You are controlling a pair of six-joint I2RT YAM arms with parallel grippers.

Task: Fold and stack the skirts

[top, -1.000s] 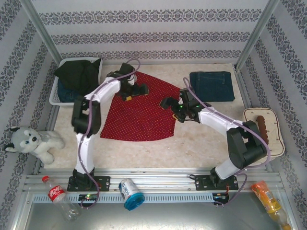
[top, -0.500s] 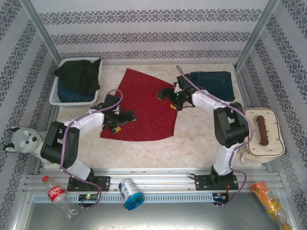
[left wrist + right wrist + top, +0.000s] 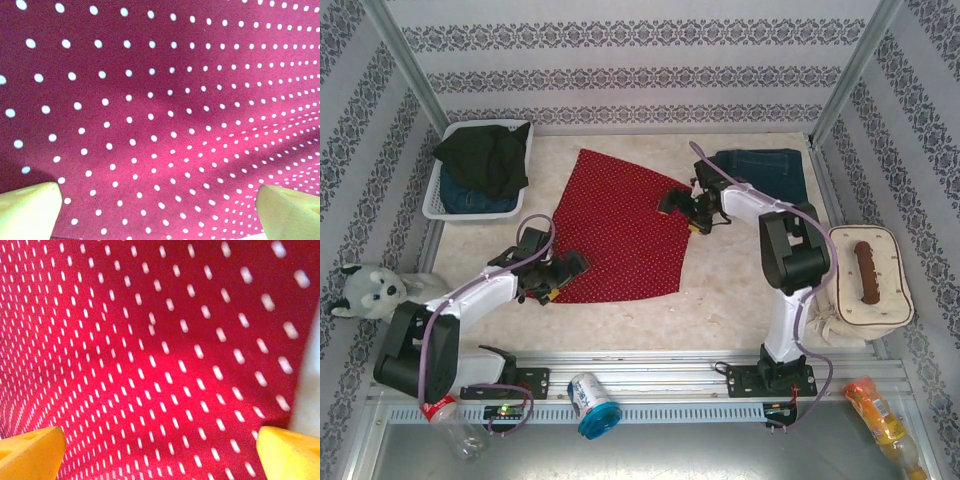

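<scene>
The red polka-dot skirt (image 3: 620,225) lies spread flat in the middle of the table. My left gripper (image 3: 560,277) hovers open over its near left corner, and the wrist view has dotted red cloth (image 3: 160,110) between the yellow fingertips (image 3: 30,210). My right gripper (image 3: 683,211) is open over the skirt's right edge, where red cloth (image 3: 150,355) spans between its fingertips (image 3: 290,452). One denim skirt (image 3: 760,178) lies folded at the back right. The black skirt (image 3: 485,155) lies heaped on another denim skirt (image 3: 470,200) in the basket.
The white mesh basket (image 3: 490,125) stands at the back left. A plush husky (image 3: 385,295) sits off the left edge. A beige case (image 3: 865,290) rests at the right. A bottle (image 3: 440,410), a can (image 3: 592,405) and an orange packet (image 3: 880,410) lie below the front rail.
The left gripper swept from the skirt's far edge back to its near left corner. The right gripper moved farther back along the right edge. The skirt now lies flatter and shifted.
</scene>
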